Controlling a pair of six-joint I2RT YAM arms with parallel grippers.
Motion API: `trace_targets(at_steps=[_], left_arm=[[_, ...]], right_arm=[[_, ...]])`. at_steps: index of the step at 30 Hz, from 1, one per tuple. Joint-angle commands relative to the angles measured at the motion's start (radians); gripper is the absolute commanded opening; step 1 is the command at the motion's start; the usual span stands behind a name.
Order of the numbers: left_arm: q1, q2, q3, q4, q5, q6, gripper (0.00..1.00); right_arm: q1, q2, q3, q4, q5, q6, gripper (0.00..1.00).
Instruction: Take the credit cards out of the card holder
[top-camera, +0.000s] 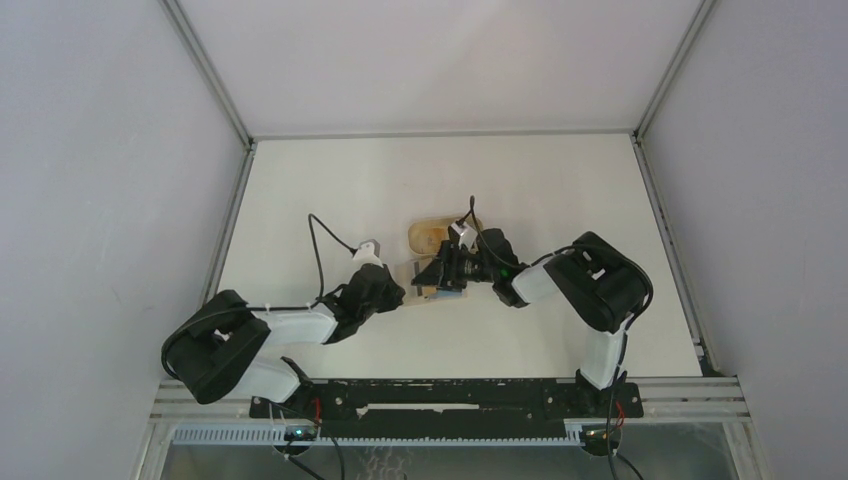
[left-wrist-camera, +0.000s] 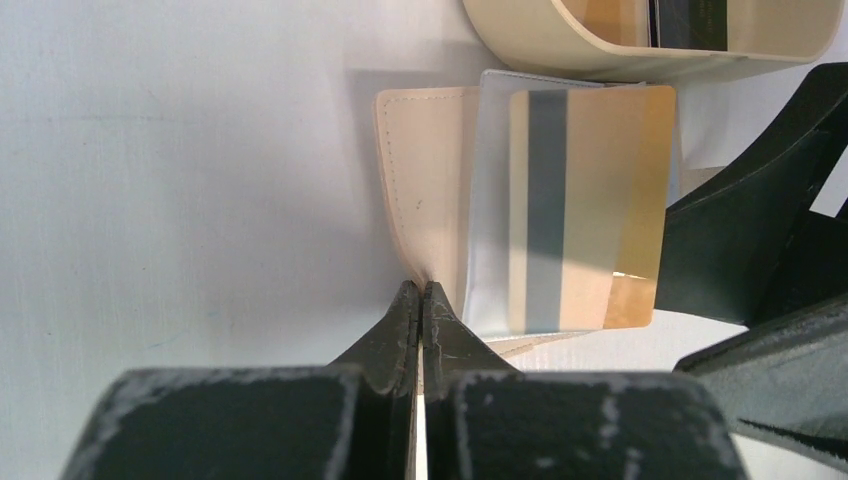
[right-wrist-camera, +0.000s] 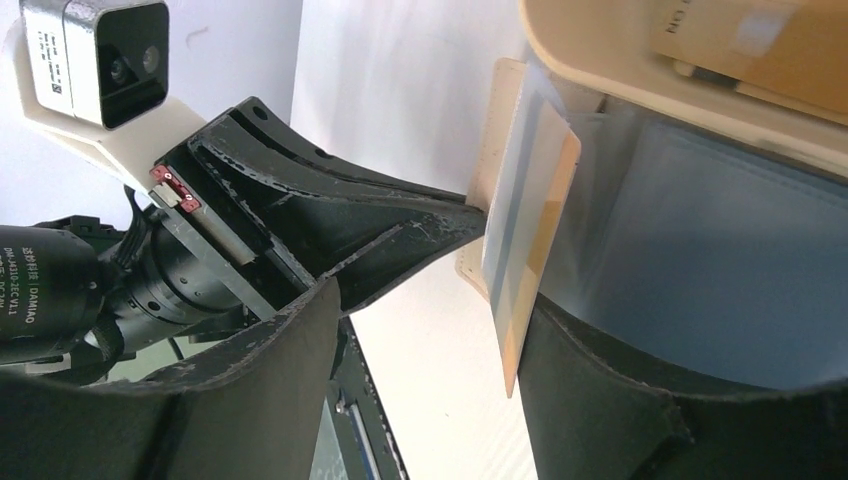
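1. The table (top-camera: 330, 190) carries the card holder (left-wrist-camera: 425, 190) near its middle. The holder lies open, its beige flap flat on the surface.
2. An oval tray (left-wrist-camera: 540, 45) stands just beyond the card holder, toward the far edge of the table, with its wall close to the holder's far end.
3. The left end effector (left-wrist-camera: 421, 300) is closed. Its fingertips meet on the near edge of the beige flap and pinch it against the table.
4. A clear plastic sleeve (left-wrist-camera: 492, 200) rises from the card holder. A tan credit card (left-wrist-camera: 590, 190) with a grey stripe sits at this sleeve, and its long edge projects past the sleeve toward the right arm.
5. The right end effector (right-wrist-camera: 435, 300) is open, with its jaws well apart. In the right wrist view the tan credit card stands edge-on between the two fingers (right-wrist-camera: 620, 400), close to one and clear of the other.
6. Whether that near finger actually touches the card cannot be determined.
7. A second card (left-wrist-camera: 690, 20) with a dark stripe lies inside the tray.
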Motion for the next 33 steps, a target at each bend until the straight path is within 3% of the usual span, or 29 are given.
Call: trace_targets(at_steps=[1, 10, 19, 25, 33], left_arm=[[-0.016, 0.047, -0.023, -0.200, 0.047, 0.029, 0.00], [-0.015, 0.035, -0.023, -0.215, 0.044, 0.030, 0.00], [-0.015, 0.020, -0.024, -0.235, 0.038, 0.033, 0.00], [-0.015, 0.026, -0.020, -0.236, 0.040, 0.034, 0.00], [-0.016, 0.014, -0.028, -0.237, 0.039, 0.036, 0.00]], right_arm=[[-0.027, -0.055, -0.025, 0.047, -0.026, -0.030, 0.71], [-0.052, -0.050, -0.083, 0.040, -0.023, -0.061, 0.68], [-0.109, -0.030, -0.137, 0.041, -0.024, -0.070, 0.39], [-0.134, -0.040, -0.147, 0.015, -0.019, -0.085, 0.31], [-0.175, -0.100, -0.156, -0.088, -0.036, -0.128, 0.03]])
